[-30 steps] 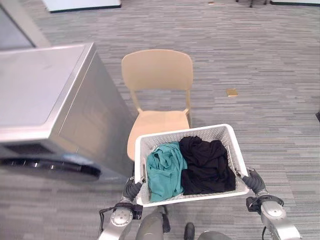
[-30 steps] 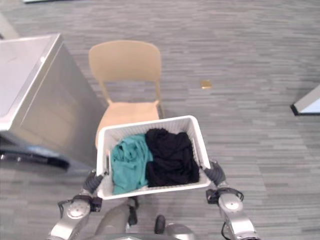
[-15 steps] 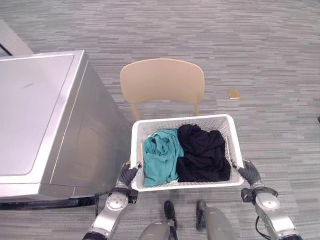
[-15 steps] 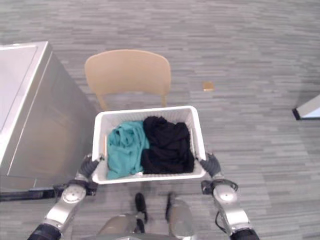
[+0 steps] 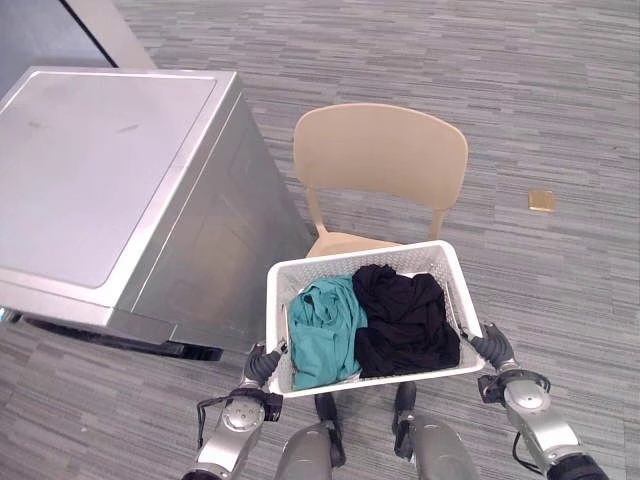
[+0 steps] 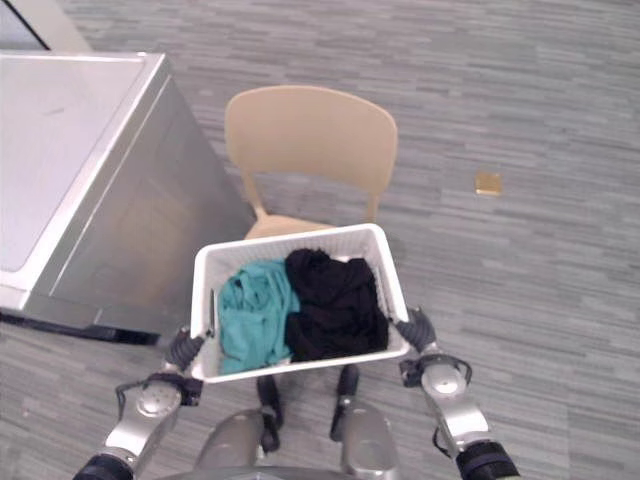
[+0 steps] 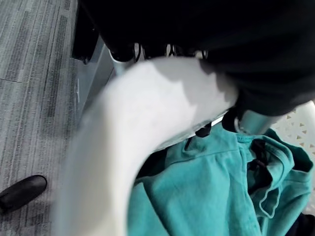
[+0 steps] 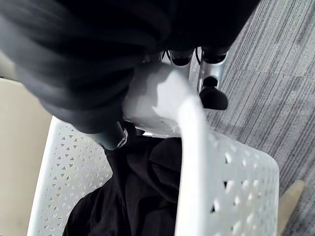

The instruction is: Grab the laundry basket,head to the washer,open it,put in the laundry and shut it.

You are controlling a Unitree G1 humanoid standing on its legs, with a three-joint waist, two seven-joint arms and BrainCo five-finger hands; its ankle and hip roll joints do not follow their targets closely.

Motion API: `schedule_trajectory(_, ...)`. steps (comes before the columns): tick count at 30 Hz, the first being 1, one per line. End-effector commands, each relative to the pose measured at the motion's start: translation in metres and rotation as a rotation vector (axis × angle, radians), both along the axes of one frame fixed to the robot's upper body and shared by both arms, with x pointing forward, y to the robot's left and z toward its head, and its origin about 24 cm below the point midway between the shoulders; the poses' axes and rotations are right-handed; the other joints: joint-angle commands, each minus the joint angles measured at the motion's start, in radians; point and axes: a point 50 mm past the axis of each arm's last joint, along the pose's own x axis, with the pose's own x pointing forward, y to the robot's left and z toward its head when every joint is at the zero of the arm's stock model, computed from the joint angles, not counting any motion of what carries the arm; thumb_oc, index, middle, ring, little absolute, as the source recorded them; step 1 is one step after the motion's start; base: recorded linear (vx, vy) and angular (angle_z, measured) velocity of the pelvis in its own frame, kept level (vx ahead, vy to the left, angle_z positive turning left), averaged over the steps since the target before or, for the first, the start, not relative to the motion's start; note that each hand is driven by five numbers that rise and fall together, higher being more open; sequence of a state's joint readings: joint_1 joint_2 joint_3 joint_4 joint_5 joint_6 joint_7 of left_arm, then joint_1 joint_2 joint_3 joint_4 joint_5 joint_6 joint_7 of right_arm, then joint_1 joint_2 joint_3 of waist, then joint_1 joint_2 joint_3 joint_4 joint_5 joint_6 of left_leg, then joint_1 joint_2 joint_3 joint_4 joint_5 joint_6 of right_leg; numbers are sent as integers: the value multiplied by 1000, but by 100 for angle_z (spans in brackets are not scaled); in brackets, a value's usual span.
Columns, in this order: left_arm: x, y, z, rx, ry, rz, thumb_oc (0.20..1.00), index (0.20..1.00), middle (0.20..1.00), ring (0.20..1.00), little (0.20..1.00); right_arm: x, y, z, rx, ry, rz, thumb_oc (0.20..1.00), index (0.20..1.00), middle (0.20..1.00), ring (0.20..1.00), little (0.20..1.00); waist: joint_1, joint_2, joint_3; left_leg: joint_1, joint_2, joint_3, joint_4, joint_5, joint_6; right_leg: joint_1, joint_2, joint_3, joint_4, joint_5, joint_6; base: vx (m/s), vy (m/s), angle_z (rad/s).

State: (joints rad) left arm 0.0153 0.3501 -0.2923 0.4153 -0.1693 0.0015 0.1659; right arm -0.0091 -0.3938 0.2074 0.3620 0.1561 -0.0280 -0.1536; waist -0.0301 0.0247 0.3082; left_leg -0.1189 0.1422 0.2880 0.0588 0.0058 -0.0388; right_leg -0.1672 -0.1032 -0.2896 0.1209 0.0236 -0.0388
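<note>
Still clamped on the laundry basket [image 5: 445, 262]: left hand [image 5: 262, 364], right hand [image 5: 494, 348].

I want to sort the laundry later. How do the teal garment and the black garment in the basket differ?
The teal garment lies on the basket's left side, by the left hand; the black garment lies on the right side, by the right hand. The black garment covers more of the basket than the teal one. Both are crumpled, touch mid-basket, and lie inside the white laundry basket.

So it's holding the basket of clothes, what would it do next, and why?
Probably set the basket down on the chair: both the left hand and the right hand grip the white laundry basket over the chair, and the washer's lid is shut.
</note>
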Motion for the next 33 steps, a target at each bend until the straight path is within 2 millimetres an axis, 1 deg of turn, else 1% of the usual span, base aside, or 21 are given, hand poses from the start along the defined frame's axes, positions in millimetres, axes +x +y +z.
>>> schedule_trajectory(1,43,-32,50,-74,-299,-83,200,200,200,200,200,12,25,18,53,-120,109,200,200,200,200,200,-16,2,-44,2,-16,-52,14,-22,-55,96,-29,25,-80,-138,145,-25,251,14)
schedule_trajectory(3,56,-39,57,-65,-328,-88,200,200,200,200,200,22,31,23,40,-139,123,200,200,200,200,200,-23,19,-24,-15,-35,-56,-7,-22,-50,31,-43,49,-41,-131,148,-116,321,19)
schedule_trajectory(5,72,-47,67,-44,-368,-99,200,200,200,200,200,34,42,29,52,-167,131,200,200,200,200,200,-27,24,0,-60,-59,-57,2,-28,-37,-37,-61,83,-8,-113,153,-223,258,-1)
schedule_trajectory(8,94,-51,81,-6,-415,-78,200,200,200,200,200,53,62,38,69,-206,151,200,200,200,200,200,-17,13,37,-119,-77,-34,20,-33,-16,-114,-80,122,16,-85,163,-179,184,-25)
schedule_trajectory(9,97,-50,83,13,-420,-70,200,200,200,200,200,55,68,37,75,-203,159,200,200,200,200,200,-14,10,45,-116,-81,-34,22,-55,-18,-115,-86,130,23,-100,172,-49,137,-28)
schedule_trajectory(12,108,-54,87,51,-425,-68,200,200,200,200,200,64,82,40,85,-212,173,200,200,200,200,200,-6,3,67,-135,-90,-23,13,-45,-10,-137,-105,133,22,-84,182,-63,98,-14)
schedule_trajectory(13,111,-55,88,65,-426,-76,404,404,404,404,404,66,84,40,83,-212,178,300,300,300,300,300,-8,2,72,-138,-92,-22,9,-40,-10,-141,-109,135,19,-80,184,-55,59,-4)
schedule_trajectory(14,115,-57,90,78,-429,-82,1000,1000,1000,1000,1000,68,85,41,76,-213,176,1000,1000,1000,1000,1000,-8,2,79,-140,-94,-20,6,-36,-10,-143,-114,134,18,-76,185,-58,59,-1)
schedule_trajectory(17,119,-59,95,108,-445,-98,1000,1000,1000,1000,1000,71,86,42,70,-219,174,1000,1000,1000,1000,1000,-11,-1,87,-143,-95,-16,3,-31,-13,-146,-117,131,15,-69,188,-27,21,1)
schedule_trajectory(18,117,-60,94,105,-446,-115,1000,1000,1000,1000,1000,68,84,40,70,-216,174,1000,1000,1000,1000,1000,-15,-6,87,-135,-95,-16,0,-30,-13,-141,-117,134,10,-63,189,11,9,-6)
schedule_trajectory(23,100,-52,83,52,-421,-95,1000,1000,1000,1000,1000,52,71,28,76,-182,137,1000,1000,1000,1000,1000,-19,-20,66,-100,-88,-7,-1,-40,-12,-114,-109,134,-4,-54,190,28,-15,-5)
schedule_trajectory(26,86,-41,73,31,-393,-70,1000,1000,1000,1000,1000,40,55,22,69,-163,99,1000,1000,1000,1000,1000,-21,-28,42,-65,-85,-2,-10,-45,-12,-83,-98,133,-12,-57,190,63,-30,-6)
schedule_trajectory(27,86,-41,73,31,-392,-70,1000,1000,1000,1000,1000,40,55,22,69,-162,99,1000,1000,1000,1000,1000,-21,-28,42,-64,-85,-2,-10,-45,-12,-83,-98,133,-13,-57,190,-6,-54,-6)
schedule_trajectory(28,74,-31,64,9,-363,-34,1000,1000,1000,1000,1000,33,40,20,33,-155,73,1000,1000,1000,1000,1000,-23,-35,22,-45,-83,10,-22,-23,-6,-62,-90,125,-30,-39,184,-25,-44,-8)
schedule_trajectory(29,74,-31,64,9,-363,-34,1000,1000,1000,1000,1000,33,40,20,33,-154,73,1000,1000,1000,1000,1000,-23,-35,22,-44,-83,10,-22,-23,-6,-61,-90,125,-31,-39,184,9,-60,-13)
schedule_trajectory(30,67,-23,58,-3,-345,-7,1000,1000,1000,1000,1000,30,30,19,3,-148,54,1000,1000,1000,1000,1000,-23,-34,7,-22,-83,12,-33,-21,-7,-41,-85,121,-41,-41,186,35,-15,-13)
schedule_trajectory(31,67,-23,58,-3,-345,-7,1000,1000,1000,1000,1000,30,30,19,3,-148,54,1000,1000,1000,1000,1000,-23,-34,7,-22,-83,12,-33,-21,-7,-41,-85,121,-41,-41,186,52,-24,-11)
schedule_trajectory(32,61,-15,55,-12,-335,17,1000,1000,1000,1000,1000,28,20,19,-22,-146,42,1000,1000,1000,1000,1000,-21,-33,-4,-7,-83,10,-36,-23,-6,-26,-82,118,-49,-42,187,17,-9,-4)
schedule_trajectory(33,61,-15,55,-12,-335,17,1000,1000,1000,1000,1000,28,20,19,-22,-146,42,1000,1000,1000,1000,1000,-21,-33,-4,-7,-83,10,-36,-23,-6,-25,-82,118,-49,-42,187,32,-12,-2)
